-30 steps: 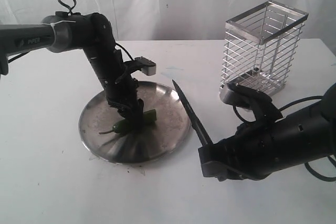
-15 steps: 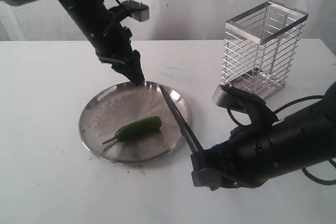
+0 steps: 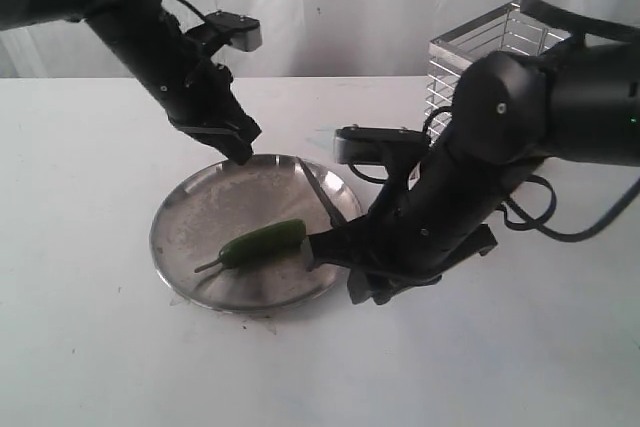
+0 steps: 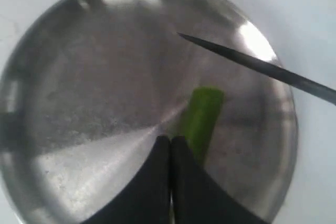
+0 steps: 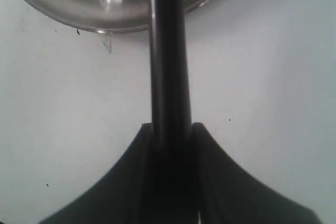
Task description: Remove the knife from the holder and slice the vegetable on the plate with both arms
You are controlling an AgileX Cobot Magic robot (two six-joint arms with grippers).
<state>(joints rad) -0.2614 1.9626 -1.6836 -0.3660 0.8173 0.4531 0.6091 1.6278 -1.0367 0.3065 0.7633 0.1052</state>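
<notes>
A: Exterior: the left gripper (image 3: 240, 152) is backing off the vegetable (image 3: 265, 242), leaving it loose on the plate (image 3: 162, 247); the knife (image 3: 322, 195) is swinging over.

B: Left wrist: jaws are sitting together, empty. Right wrist: the right gripper (image 5: 170, 132) is clamping the knife.

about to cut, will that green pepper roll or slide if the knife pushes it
Likely rolls: the pepper is rounded and lies loose, the left gripper off it. Probably slides too: glossy skin on a smooth metal plate. Small, so the knife may shove it.

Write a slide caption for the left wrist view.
Shut left hand over the plate; chili lies on it, knife reaches in across the rim.
</notes>
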